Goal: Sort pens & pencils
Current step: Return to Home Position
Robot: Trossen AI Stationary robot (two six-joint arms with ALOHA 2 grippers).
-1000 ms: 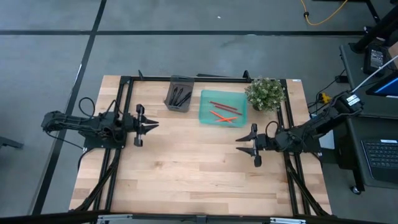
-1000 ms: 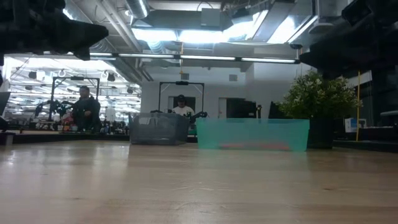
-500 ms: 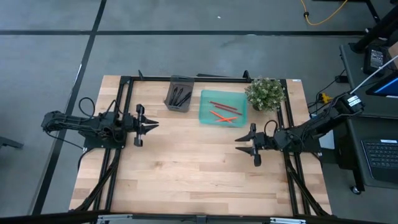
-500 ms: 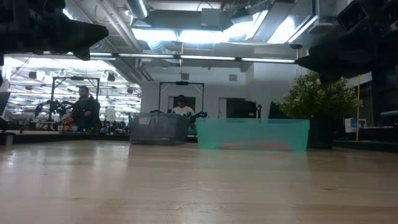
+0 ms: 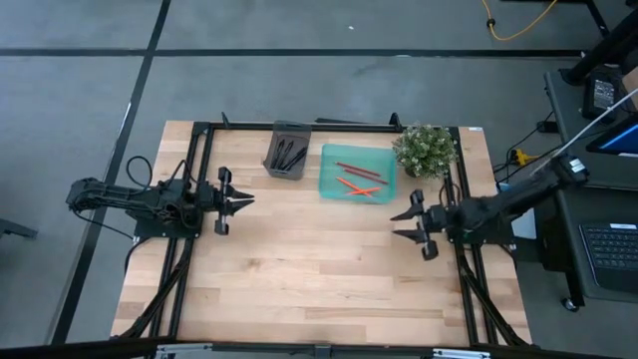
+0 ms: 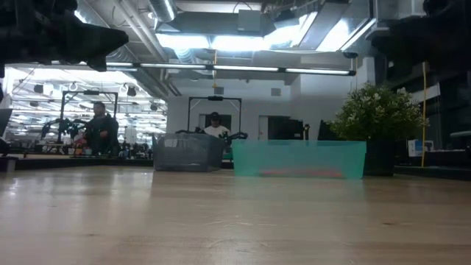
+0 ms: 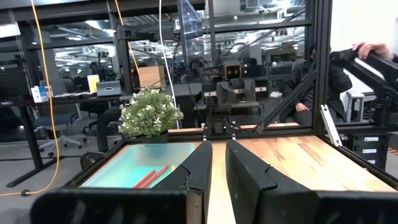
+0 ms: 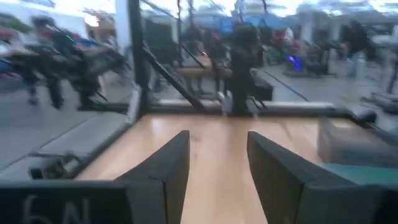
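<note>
High view: both arms sit at opposite sides of the counter (image 5: 299, 289), tools facing each other across it. Neither is touching any task item.

Left tool (image 5: 247, 199): the left wrist view shows its fingers (image 7: 200, 167) pressed almost together, with only a thin slit between them.

Right tool (image 5: 396, 225): the right wrist view shows its fingers (image 8: 163, 167) partly open, with counter visible through the gap.

Pens (image 5: 288, 156): a black bunch in the grey bin (image 5: 290, 128). The bin is ahead of the left tool and off toward the counter's far edge. The bunch is about four pens.

Pencils (image 5: 357, 178): red and orange, lying loose and crossed in the green bin (image 5: 327, 187). The bin is ahead of the right tool, also offset toward the far edge, and nearer to the right tool than to the left one.

The bins sit just beside each other, with the grey one on the left tool's side. A potted plant (image 5: 426, 150) stands just beside the green bin, on the far-edge side of the right tool.

Low view: both bins are at the far end of the counter, and a faint red streak of pencils shows through the green wall. The arms are dark shapes in the top corners, clear of the surface. A person (image 6: 100, 126) is in the room behind the counter.
</note>
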